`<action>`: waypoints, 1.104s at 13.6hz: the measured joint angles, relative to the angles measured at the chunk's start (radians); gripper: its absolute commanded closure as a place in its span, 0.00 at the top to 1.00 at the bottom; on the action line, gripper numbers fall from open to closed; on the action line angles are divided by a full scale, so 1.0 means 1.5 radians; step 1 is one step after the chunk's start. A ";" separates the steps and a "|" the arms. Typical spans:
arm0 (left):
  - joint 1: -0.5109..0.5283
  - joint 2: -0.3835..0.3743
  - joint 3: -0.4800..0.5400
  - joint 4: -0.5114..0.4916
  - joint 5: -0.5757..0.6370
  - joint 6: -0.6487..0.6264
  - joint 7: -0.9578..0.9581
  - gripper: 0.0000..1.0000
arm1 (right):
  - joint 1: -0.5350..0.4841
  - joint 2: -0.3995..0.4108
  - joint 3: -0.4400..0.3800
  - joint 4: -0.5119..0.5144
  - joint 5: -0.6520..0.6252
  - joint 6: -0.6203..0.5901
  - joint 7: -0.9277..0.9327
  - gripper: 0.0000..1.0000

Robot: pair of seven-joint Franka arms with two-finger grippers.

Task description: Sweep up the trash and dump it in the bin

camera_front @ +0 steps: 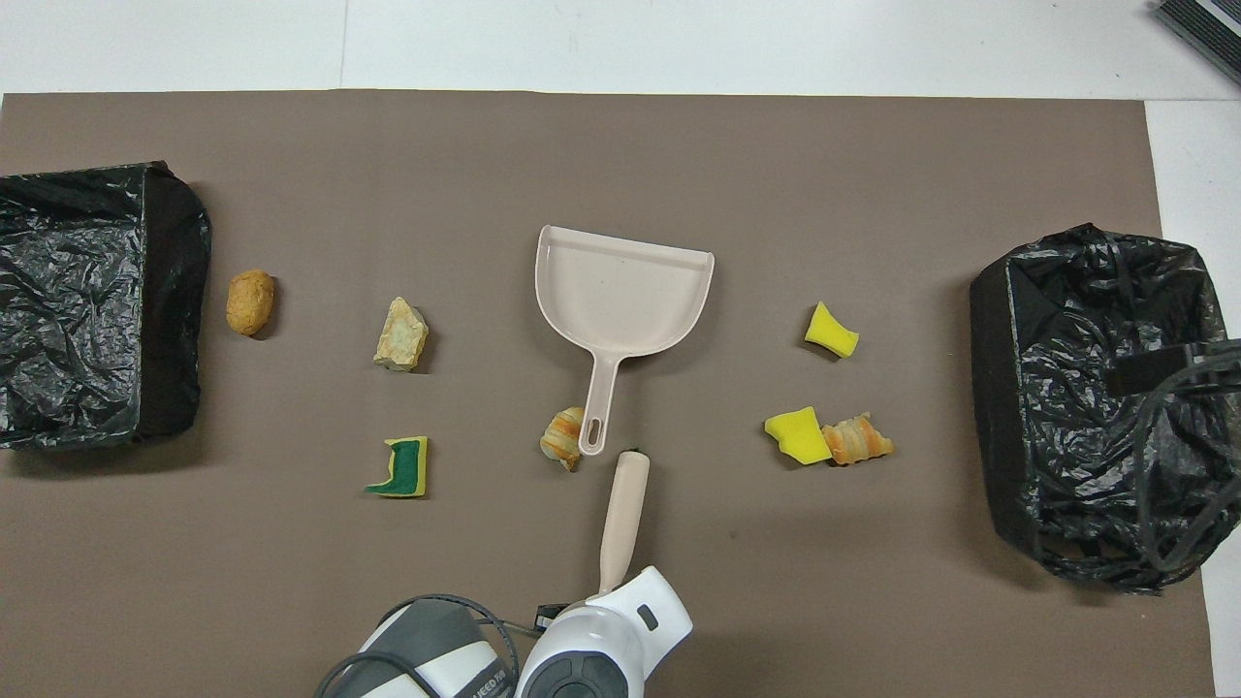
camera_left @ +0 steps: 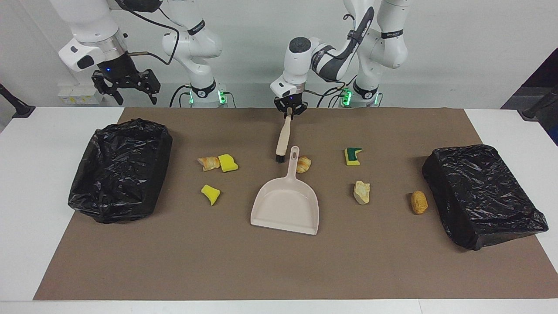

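Flanking the desk (camera_left: 279,266) ends, two bins (camera_left: 120,170); dustpan (camera_left: 285,205) mid-desk, trash (camera_left: 304,164) scattered around; left gripper (camera_left: 290,110) clamps brush (camera_left: 283,139); right gripper (camera_left: 126,85), spread wide, moves; bristles might knock the croissant bit under the handle.

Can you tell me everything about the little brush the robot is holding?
The brush is small, with a smooth beige handle that looks like plastic and a short tuft of black bristles at its lower end. The left claw is shut on the handle's top, so it hangs tilted, bristles down by the brown mat. Its bristles sit beside the dustpan handle's tip, on the robots' side; whether they touch the mat or the dustpan cannot be told.
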 measured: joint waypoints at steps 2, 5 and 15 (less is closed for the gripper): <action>0.005 -0.022 0.004 0.027 0.000 -0.088 0.000 0.00 | 0.034 0.001 0.002 -0.002 0.001 0.019 0.052 1.00; 0.047 -0.085 0.008 0.041 0.000 -0.197 0.004 0.00 | 0.092 0.022 0.004 -0.003 0.005 0.069 0.138 1.00; 0.356 -0.142 0.013 0.096 0.053 -0.314 0.150 0.00 | 0.345 0.228 0.010 0.006 0.081 0.252 0.506 1.00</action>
